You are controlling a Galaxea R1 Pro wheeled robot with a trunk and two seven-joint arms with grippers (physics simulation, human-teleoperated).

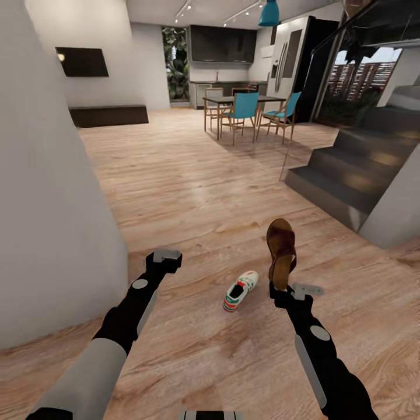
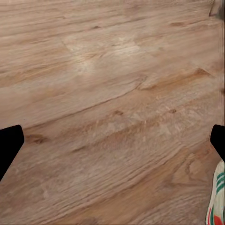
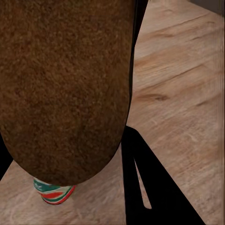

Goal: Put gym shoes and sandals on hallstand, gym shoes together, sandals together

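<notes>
A brown sandal (image 1: 282, 251) stands on end above the corridor floor (image 1: 192, 192), heel end clamped in my right gripper (image 1: 279, 287). Up close in the right wrist view its tan footbed (image 3: 65, 89) covers most of the picture, with one dark finger (image 3: 140, 183) beside it. One gym shoe (image 1: 240, 290), white with green stripes and a red-orange toe, lies on the planks just left of that gripper; its heel (image 3: 54, 193) peeks out under the sandal, and its edge (image 2: 216, 197) is in the left wrist view. My left gripper (image 1: 166, 256) hangs open over bare planks, dark fingertips (image 2: 9, 145) wide apart.
A pale grey wall (image 1: 52, 192) stands close on my left. Dark stairs (image 1: 356, 169) rise at the right. Further off are a dining table with blue chairs (image 1: 251, 111) and a low dark bench (image 1: 108, 115) under a wall screen. Wide floor lies ahead.
</notes>
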